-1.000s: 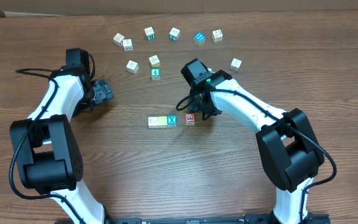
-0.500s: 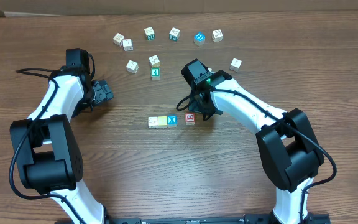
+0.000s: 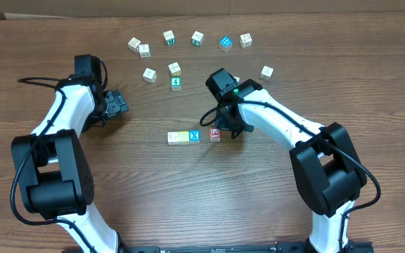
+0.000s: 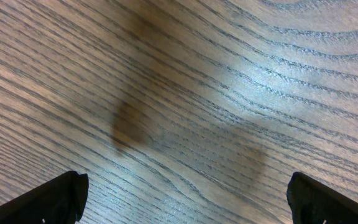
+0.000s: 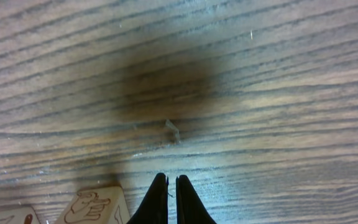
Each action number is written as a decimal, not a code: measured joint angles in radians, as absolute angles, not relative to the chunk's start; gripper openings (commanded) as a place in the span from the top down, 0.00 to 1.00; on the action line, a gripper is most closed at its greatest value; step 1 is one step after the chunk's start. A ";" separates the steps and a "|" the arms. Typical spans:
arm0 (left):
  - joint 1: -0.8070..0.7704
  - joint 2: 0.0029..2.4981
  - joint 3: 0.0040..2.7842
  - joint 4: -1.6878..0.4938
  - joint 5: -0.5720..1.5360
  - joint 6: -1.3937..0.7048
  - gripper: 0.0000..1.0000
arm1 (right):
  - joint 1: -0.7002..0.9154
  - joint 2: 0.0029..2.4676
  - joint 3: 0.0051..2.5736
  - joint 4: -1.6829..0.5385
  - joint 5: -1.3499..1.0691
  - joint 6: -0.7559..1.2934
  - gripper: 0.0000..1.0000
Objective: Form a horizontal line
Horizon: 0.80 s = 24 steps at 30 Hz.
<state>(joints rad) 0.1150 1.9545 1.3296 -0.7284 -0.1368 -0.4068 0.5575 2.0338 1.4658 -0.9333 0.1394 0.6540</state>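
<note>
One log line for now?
row: white cube, yellow cube, X cube adjoining; red cube gapped | right gripper shut, empty, beside red cube | left gripper open, empty

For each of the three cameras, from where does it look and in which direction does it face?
Overhead: fixed above the table, looking straight down; shows left arm, right arm, left pincer, right pincer and the row of cubes.
Left wrist: faces down at bare wood; only its open pincer's fingertips show, in the lower corners.
Right wrist: faces down at wood past its shut pincer; a cube at lower left.
Shared: overhead and right wrist both show the right pincer beside a cube, probably the red-faced cube.
</note>
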 measured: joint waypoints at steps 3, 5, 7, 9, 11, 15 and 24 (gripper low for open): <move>0.115 1.954 1.330 -0.728 -0.137 -0.407 0.00 | 0.558 2.034 1.466 -0.935 0.125 0.654 0.96; 0.115 1.954 1.330 -0.728 -0.137 -0.407 0.00 | 0.558 2.034 1.466 -0.935 0.115 0.653 0.96; 0.115 1.954 1.330 -0.728 -0.137 -0.407 0.01 | 0.558 2.034 1.466 -0.935 0.109 0.653 0.96; 0.115 1.954 1.330 -0.728 -0.137 -0.407 0.00 | 0.558 2.034 1.466 -0.935 0.107 0.653 0.96; 0.115 1.954 1.330 -0.728 -0.137 -0.407 0.01 | 0.558 2.034 1.466 -0.934 0.099 0.648 0.96; 0.115 1.954 1.330 -0.728 -0.136 -0.407 0.01 | 0.558 2.034 1.466 -0.927 0.066 0.634 0.97; 0.115 1.954 1.330 -0.728 -0.137 -0.407 0.01 | 0.558 2.034 1.466 -0.927 0.003 0.627 0.96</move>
